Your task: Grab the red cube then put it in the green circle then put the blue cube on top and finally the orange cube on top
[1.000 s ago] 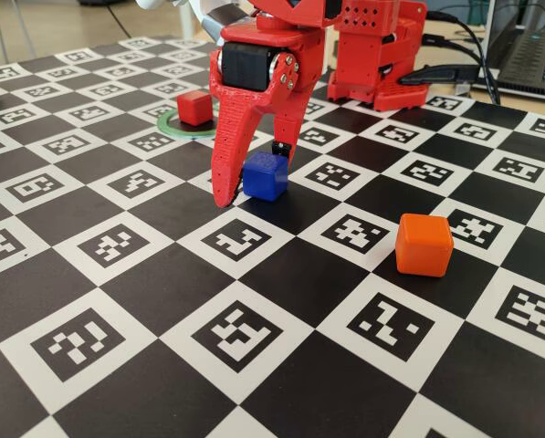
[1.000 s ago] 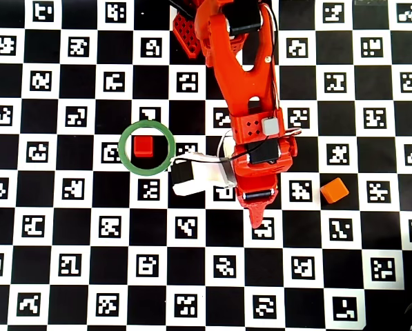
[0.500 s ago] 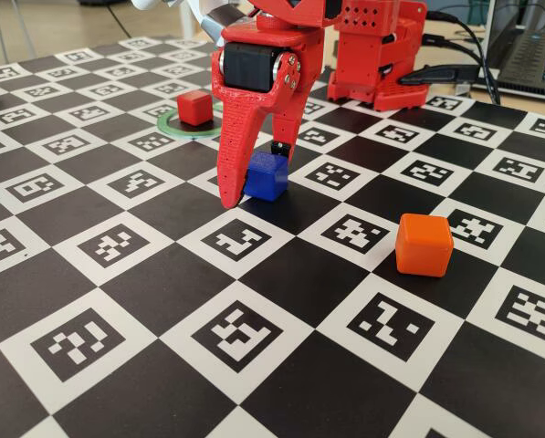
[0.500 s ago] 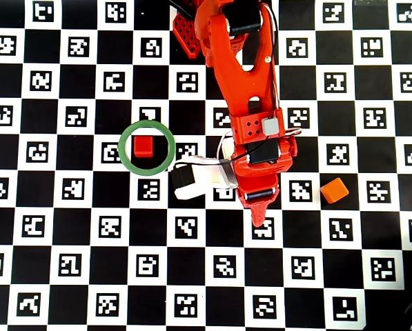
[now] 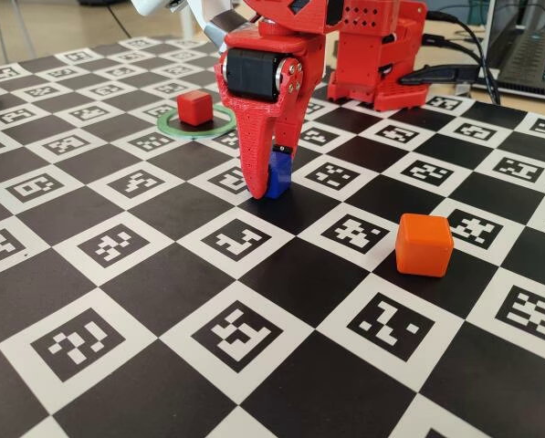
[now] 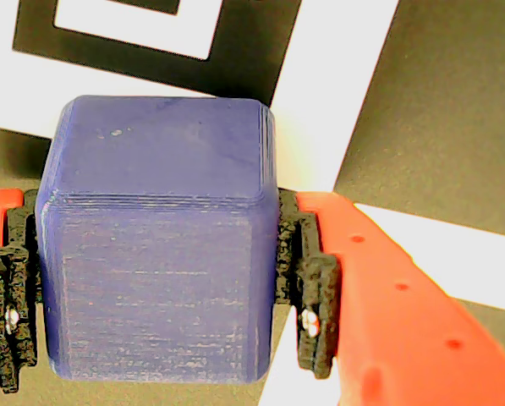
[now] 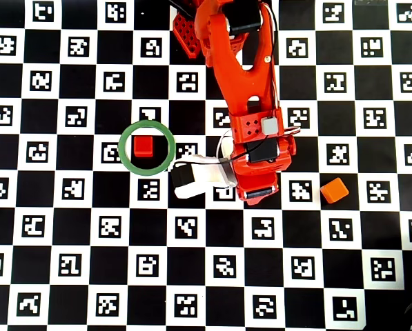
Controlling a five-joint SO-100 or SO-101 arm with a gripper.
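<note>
In the wrist view the blue cube [image 6: 155, 254] fills the space between my black pads [image 6: 307, 288], which press on its left and right sides. The fixed view shows my red gripper [image 5: 272, 187] pointing down, shut on the blue cube [image 5: 277, 175] at board level. The red cube [image 5: 195, 107] sits inside the green circle [image 5: 167, 126] at the back left. The orange cube [image 5: 424, 245] lies alone at the right. From overhead, the red cube [image 7: 144, 145] is inside the green circle [image 7: 122, 148], and the orange cube [image 7: 335, 190] lies right of the arm, which hides the blue cube.
The board is a black and white checkerboard [image 5: 117, 365] with printed markers. The arm's red base [image 5: 377, 55] stands at the back, with cables and a laptop [image 5: 528, 55] behind it at the right. A white wrist part [image 7: 192, 178] juts left of the gripper.
The near finger swung in from the left against the blue cube, so the gripper went from open to shut on it. The other cubes have not moved.
</note>
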